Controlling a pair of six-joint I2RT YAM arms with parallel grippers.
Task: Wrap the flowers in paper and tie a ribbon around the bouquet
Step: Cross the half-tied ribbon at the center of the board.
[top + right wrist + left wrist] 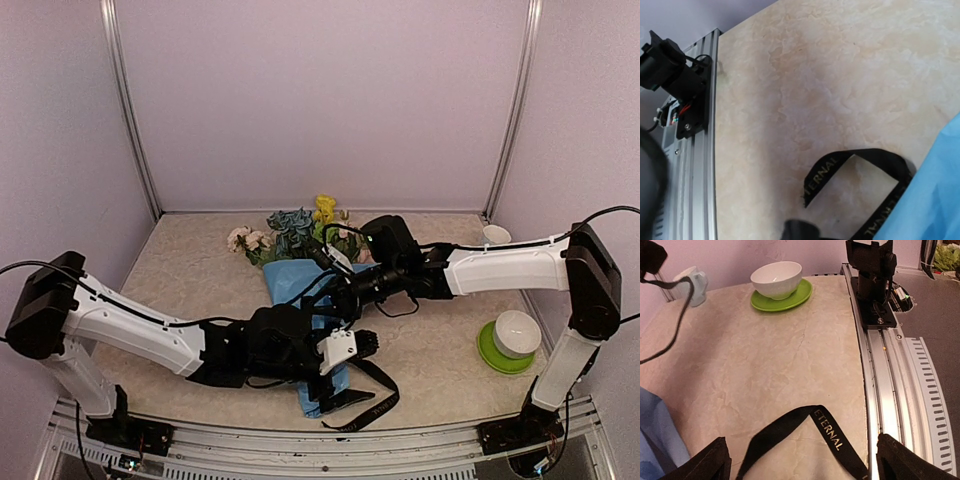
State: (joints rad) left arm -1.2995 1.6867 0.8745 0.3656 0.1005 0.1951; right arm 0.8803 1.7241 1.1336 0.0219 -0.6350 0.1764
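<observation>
My left gripper [802, 462] gapes wide over the ribbon [827, 427], looped at the bouquet's [300, 280] near end. It looks floppy and slick, so I'd pinch a flat stretch. Right gripper [345, 292], clamped shut, sits mid-bouquet; flowers [293, 228] crown its far end.

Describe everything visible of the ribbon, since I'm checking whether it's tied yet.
The ribbon is narrow, black and floppy, fabric-like, with pale gold lettering reading ETERNAL. It lies loose on the table near the front rail, bent into a slack loop beside the blue paper, no knot visible. The open left gripper straddles it without gripping.
</observation>
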